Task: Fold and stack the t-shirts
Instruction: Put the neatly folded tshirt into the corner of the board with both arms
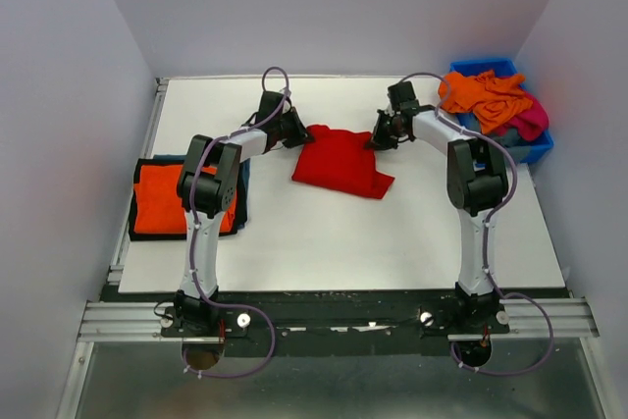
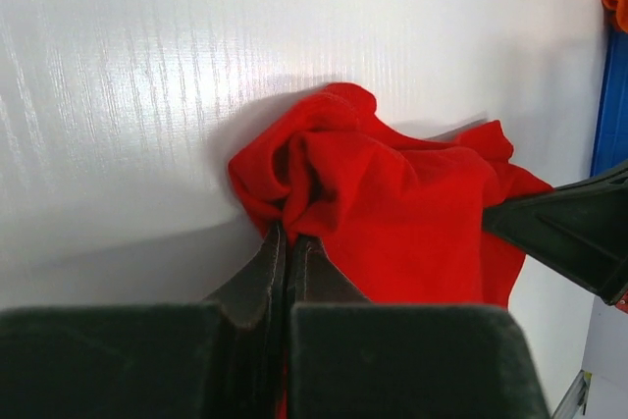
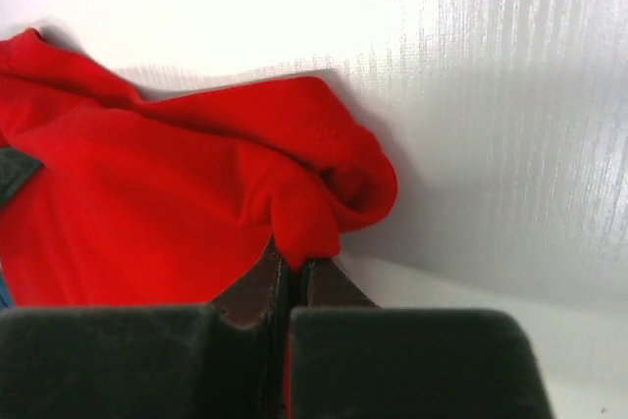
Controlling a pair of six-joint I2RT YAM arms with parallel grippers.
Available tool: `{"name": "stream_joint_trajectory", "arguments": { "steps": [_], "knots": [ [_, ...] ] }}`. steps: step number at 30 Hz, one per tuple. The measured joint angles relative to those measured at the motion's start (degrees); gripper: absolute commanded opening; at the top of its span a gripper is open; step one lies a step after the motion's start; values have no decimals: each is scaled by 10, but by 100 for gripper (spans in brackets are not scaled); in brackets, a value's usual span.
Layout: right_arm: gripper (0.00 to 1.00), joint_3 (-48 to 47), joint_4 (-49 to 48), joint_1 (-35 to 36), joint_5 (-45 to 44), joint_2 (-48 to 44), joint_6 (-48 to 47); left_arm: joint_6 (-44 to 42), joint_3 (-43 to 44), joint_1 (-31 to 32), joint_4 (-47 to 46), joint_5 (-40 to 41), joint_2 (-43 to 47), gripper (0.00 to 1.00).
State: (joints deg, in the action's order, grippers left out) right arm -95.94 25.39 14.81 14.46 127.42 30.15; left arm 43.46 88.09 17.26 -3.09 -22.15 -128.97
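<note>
left gripper (image 2: 287,237) pinched shut on red t-shirt (image 1: 339,162) left edge, right gripper (image 3: 291,262) pinched on its right edge. shirt lies bunched on table (image 1: 392,233), mid-width, nearer the far edge.

I list a plain red t-shirt (image 1: 339,162), an orange t-shirt (image 1: 159,201), a magenta t-shirt (image 1: 533,121), a blue bin (image 1: 540,150) and a white tabletop (image 1: 324,233).

Bright red t-shirt (image 1: 339,161) lying rumpled and part-folded in the middle, folded orange t-shirt (image 1: 162,198) flat at left, loose orange t-shirt (image 1: 481,95) and magenta t-shirt (image 1: 533,117) heaped far right.
</note>
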Motion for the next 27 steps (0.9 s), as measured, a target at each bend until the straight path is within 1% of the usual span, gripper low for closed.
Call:
{"name": "stream_joint_trajectory", "arguments": {
  "steps": [4, 8, 11, 13, 17, 20, 22, 23, 27],
  "knots": [
    [1, 7, -7, 0, -2, -7, -2, -7, -6, 0, -12, 0, 1, 0],
    [1, 78, -32, 0, -4, -65, -9, -8, -45, 0, -34, 0, 24, 0],
    [1, 141, -59, 8, -5, -139, -17, -5, -121, 1, -45, 1, 91, 0],
    [1, 190, -77, 20, -5, -207, -23, -3, -171, 6, -45, 5, 157, 0],
    [1, 242, -114, 49, -5, -316, -35, -1, -240, 12, -55, 22, 284, 0],
    [1, 268, -133, 72, -2, -375, -40, -2, -281, 12, -47, 47, 373, 0],
    [1, 277, -138, 88, -1, -401, -42, -3, -297, 11, -22, 71, 433, 0],
    [1, 278, -138, 97, -1, -411, -43, -5, -301, 9, 4, 89, 470, 0],
    [1, 268, -141, 148, -1, -427, -43, -10, -297, -12, 104, 146, 563, 0]
  ]
}}
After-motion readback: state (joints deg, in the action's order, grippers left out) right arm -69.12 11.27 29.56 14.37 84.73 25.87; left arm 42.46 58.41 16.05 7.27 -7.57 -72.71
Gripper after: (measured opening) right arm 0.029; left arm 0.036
